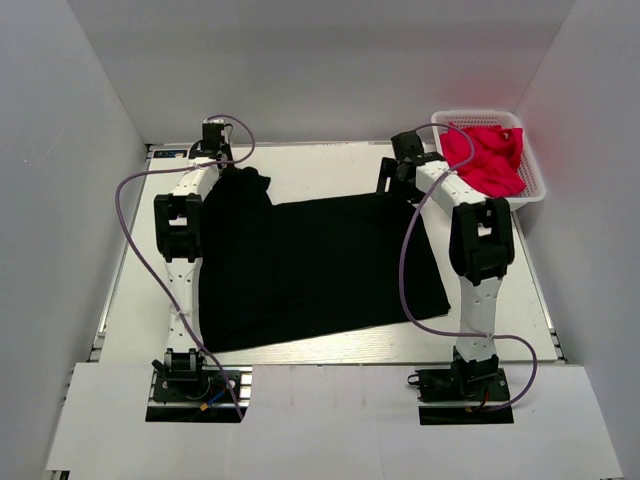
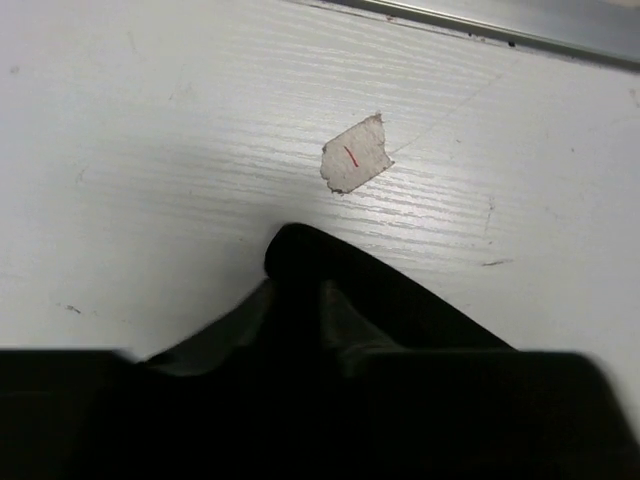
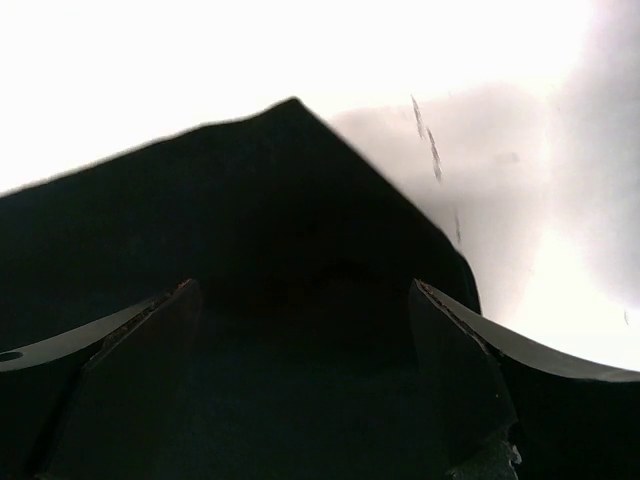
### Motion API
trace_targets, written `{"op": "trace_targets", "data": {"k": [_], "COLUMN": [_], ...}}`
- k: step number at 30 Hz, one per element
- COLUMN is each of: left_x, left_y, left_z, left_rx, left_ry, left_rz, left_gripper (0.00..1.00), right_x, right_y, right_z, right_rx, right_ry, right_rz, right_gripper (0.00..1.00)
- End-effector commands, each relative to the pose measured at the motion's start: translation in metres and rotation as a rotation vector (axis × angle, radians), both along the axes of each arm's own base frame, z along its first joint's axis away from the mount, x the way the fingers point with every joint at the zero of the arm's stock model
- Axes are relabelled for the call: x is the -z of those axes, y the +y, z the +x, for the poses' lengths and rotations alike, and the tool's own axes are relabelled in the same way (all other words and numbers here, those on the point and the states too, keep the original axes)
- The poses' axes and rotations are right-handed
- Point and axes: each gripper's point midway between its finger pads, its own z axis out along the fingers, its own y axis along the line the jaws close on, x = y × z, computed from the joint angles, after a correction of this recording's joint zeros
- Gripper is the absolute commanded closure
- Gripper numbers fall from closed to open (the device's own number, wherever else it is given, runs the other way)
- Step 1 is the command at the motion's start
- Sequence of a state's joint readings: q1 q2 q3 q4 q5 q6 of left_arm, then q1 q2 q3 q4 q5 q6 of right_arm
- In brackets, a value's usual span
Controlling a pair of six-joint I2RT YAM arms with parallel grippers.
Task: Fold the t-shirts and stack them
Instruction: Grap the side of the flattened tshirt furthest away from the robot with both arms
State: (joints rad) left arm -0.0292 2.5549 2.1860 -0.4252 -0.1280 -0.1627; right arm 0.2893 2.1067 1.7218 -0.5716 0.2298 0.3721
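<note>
Black t-shirt [image 1: 320, 265] spread, long axis 9-to-3. Left gripper [image 1: 226, 168] at its 11 o'clock corner, cloth bunched, grip unclear. Right gripper [image 3: 300, 340] over 1 o'clock corner, jaws apart.

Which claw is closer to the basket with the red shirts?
Right. The right claw is just left of the basket. The left claw is way across the table, by the black t-shirt's far left corner.
</note>
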Motion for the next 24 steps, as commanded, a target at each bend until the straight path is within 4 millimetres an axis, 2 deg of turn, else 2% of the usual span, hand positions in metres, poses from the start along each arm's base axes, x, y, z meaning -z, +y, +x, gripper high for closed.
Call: {"op": "trace_targets", "data": {"k": [1, 2, 3, 5, 6, 7, 9, 10, 11, 12, 14, 15, 16, 17, 18, 19, 22, 24], "left_x": [0.029, 0.028, 0.028, 0.030, 0.014, 0.019, 0.005, 0.002, -0.013, -0.016, -0.031, -0.032, -0.045, -0.045, -0.050, -0.054, -0.054, -0.059], "left_y": [-0.008, -0.008, -0.006, -0.003, -0.001, 0.004, 0.009, 0.015, 0.019, 0.028, 0.036, 0.041, 0.047, 0.047, 0.046, 0.046, 0.046, 0.046], "left_z": [-0.016, -0.014, -0.013, -0.014, -0.008, -0.010, -0.008, -0.010, -0.006, -0.009, -0.009, -0.010, -0.009, -0.009, -0.006, -0.004, -0.004, -0.002], "left_rx": [0.028, 0.028, 0.005, -0.006, -0.016, -0.044, -0.066, -0.101, -0.120, -0.168, -0.229, -0.258, -0.287, -0.287, -0.293, -0.294, -0.294, -0.294], "left_ry": [0.096, 0.085, 0.084, 0.082, 0.043, 0.048, 0.019, 0.016, -0.017, -0.022, -0.052, -0.057, -0.084, -0.084, -0.098, -0.107, -0.107, -0.119], "left_rz": [-0.032, -0.033, -0.029, -0.018, -0.009, 0.002, 0.022, 0.040, 0.054, 0.083, 0.094, 0.105, 0.083, 0.083, 0.074, 0.073, 0.073, 0.071], "left_gripper": [0.71, 0.92, 1.00, 1.00, 1.00, 1.00, 1.00, 1.00, 1.00, 1.00, 1.00, 1.00, 1.00, 1.00, 1.00, 1.00, 1.00, 1.00], "right_x": [-0.006, 0.000, 0.002, 0.009, 0.010, 0.012, 0.016, 0.021, 0.024, 0.029, 0.034, 0.040, 0.045, 0.047, 0.049, 0.049, 0.049, 0.046], "right_y": [0.001, 0.001, 0.002, 0.001, 0.002, 0.001, 0.000, 0.003, 0.002, 0.002, 0.003, 0.003, 0.003, 0.003, 0.002, 0.003, 0.003, 0.004], "right_z": [0.021, 0.028, 0.031, 0.042, 0.045, 0.051, 0.056, 0.054, 0.054, 0.052, 0.051, 0.048, 0.045, 0.045, 0.045, 0.046, 0.050, 0.057], "right_rx": [0.013, 0.015, 0.019, 0.010, 0.005, -0.007, -0.019, -0.024, -0.027, -0.032, -0.046, -0.047, -0.047, -0.047, -0.041, -0.046, -0.042, -0.039], "right_ry": [-0.044, -0.044, -0.048, -0.053, -0.057, -0.062, -0.066, -0.057, -0.053, -0.046, -0.035, -0.024, -0.011, -0.008, -0.007, -0.009, -0.024, -0.050], "right_rz": [-0.011, -0.020, -0.020, -0.054, -0.061, -0.075, -0.087, -0.089, -0.092, -0.093, -0.088, -0.094, -0.087, -0.088, -0.089, -0.085, -0.090, -0.081], "right_gripper": [0.10, 0.10, 0.10, 0.10, 0.12, 0.12, 0.13, 0.15, 0.15, 0.19, 0.21, 0.24, 0.31, 0.31, 0.36, 0.42, 0.49, 0.60]}}
